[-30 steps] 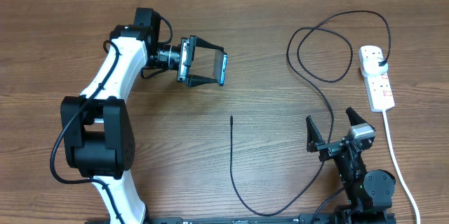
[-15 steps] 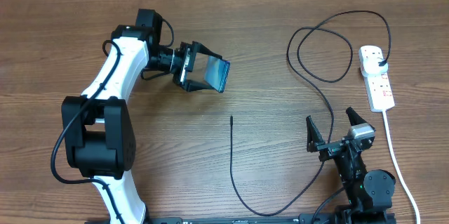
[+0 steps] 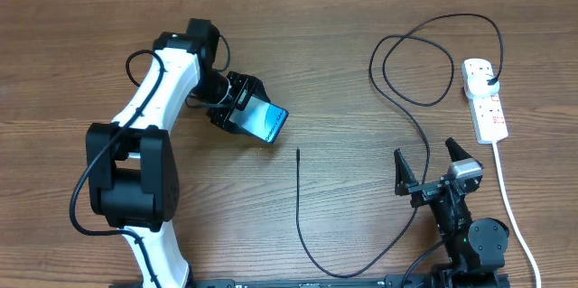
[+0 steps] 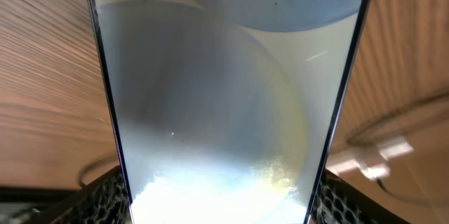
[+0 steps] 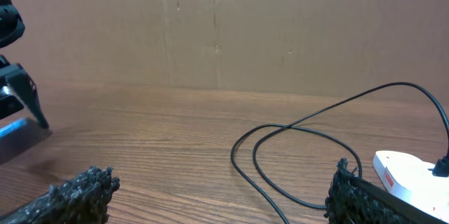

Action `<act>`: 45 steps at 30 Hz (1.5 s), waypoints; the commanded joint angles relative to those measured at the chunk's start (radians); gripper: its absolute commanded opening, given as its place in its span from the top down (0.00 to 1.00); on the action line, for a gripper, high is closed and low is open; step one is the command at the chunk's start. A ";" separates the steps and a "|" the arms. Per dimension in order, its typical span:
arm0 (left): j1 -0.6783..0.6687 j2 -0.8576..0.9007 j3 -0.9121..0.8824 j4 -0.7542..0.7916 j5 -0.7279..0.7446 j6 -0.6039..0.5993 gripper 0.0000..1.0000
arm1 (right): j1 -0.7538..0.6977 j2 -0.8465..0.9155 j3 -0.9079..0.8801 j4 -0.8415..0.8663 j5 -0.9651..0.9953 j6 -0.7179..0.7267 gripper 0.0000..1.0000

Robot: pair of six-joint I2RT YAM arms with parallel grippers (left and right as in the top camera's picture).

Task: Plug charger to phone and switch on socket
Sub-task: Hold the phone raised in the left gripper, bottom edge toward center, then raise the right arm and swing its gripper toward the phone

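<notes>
My left gripper [image 3: 242, 112] is shut on the phone [image 3: 260, 120], whose blue-teal screen faces up, tilted, at left of centre. In the left wrist view the phone [image 4: 224, 97] fills the frame between my fingers. The charger cable [image 3: 397, 98] loops at upper right, runs down to the front edge and ends in a free connector tip [image 3: 298, 152] right of and below the phone. Its black plug [image 3: 490, 78] sits in the white socket strip [image 3: 486, 100] at right. My right gripper [image 3: 426, 160] is open and empty near the front right. The cable also shows in the right wrist view [image 5: 280, 161].
The socket's white cord [image 3: 510, 207] runs down the right side to the front edge, beside my right arm base [image 3: 470, 234]. A brown cardboard wall [image 5: 224, 27] stands at the table's far edge.
My left gripper has turned the phone from edge-on to screen-up and lowered it toward the table, moving slightly down and left. The right arm, cable and socket have not moved.
</notes>
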 commanded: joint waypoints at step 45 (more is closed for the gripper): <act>-0.043 -0.045 0.113 -0.022 -0.174 0.040 0.96 | 0.002 0.948 0.892 -0.438 -0.376 0.047 0.00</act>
